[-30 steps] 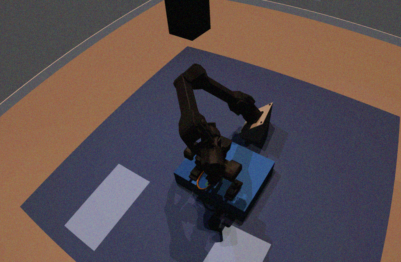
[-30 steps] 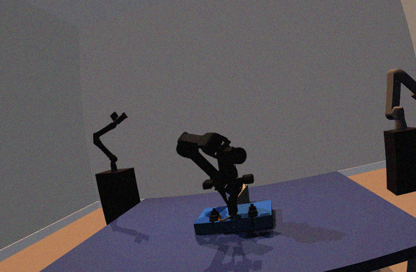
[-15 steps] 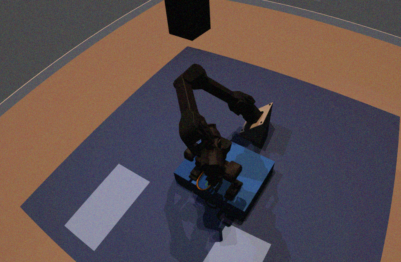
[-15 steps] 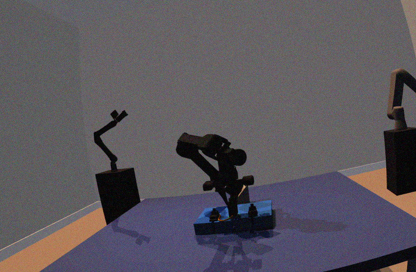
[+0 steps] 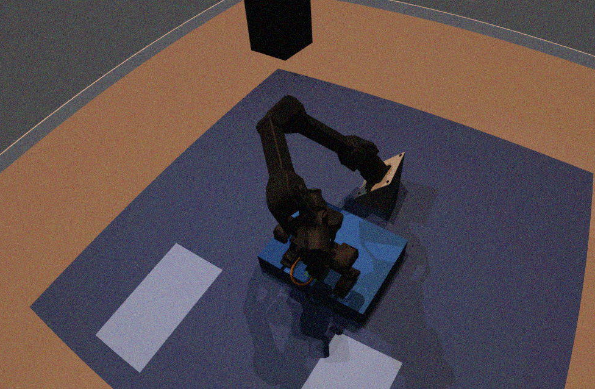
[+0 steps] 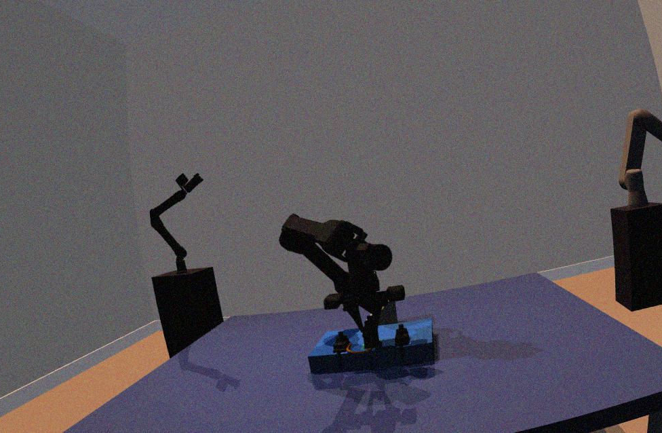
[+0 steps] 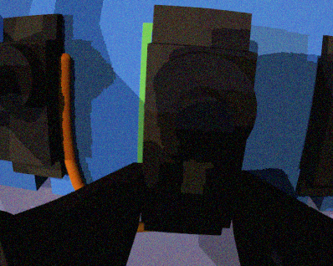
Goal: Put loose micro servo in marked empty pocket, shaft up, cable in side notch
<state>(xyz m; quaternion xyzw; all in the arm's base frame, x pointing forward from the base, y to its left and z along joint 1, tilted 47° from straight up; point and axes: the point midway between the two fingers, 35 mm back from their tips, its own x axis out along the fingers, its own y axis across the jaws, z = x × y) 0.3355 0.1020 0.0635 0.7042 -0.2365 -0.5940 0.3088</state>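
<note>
My gripper (image 5: 314, 269) (image 6: 369, 341) (image 7: 188, 179) is shut on the loose micro servo (image 7: 198, 106) (image 5: 312, 267), a dark block seen from above. I hold it low over the blue deck (image 5: 380, 254) (image 6: 418, 330), near its front edge. A green strip of the pocket mark (image 7: 143, 84) (image 5: 306, 275) shows along the servo's left side. The servo's orange cable (image 7: 69, 123) (image 5: 297, 277) (image 6: 355, 350) curves out to the left. I cannot tell whether the servo sits fully down.
Two mounted servos stand on the deck on either side, one on the left (image 7: 28, 95) (image 6: 340, 342) and one on the right (image 7: 324, 118) (image 6: 401, 334). Pale rectangles (image 5: 158, 305) (image 5: 353, 366) lie on the mat. Black pedestals (image 6: 186, 306) (image 6: 640, 255) with other arms stand off the mat.
</note>
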